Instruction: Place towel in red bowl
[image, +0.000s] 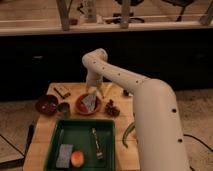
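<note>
A grey-blue towel (90, 100) lies in the red bowl (81, 106) at the middle of the wooden table (42, 133). My gripper (93, 88) hangs right above the towel at the bowl's far side, at the end of the white arm (125, 80) that reaches in from the right. I cannot tell if the gripper still touches the towel.
A dark brown bowl (46, 105) and a small dark cup (63, 107) stand left of the red bowl. A dark cluster (111, 108) lies to its right. A green tray (81, 145) in front holds a sponge (64, 154), an orange fruit (77, 159) and a utensil (96, 143). A green vegetable (127, 135) lies beside the tray.
</note>
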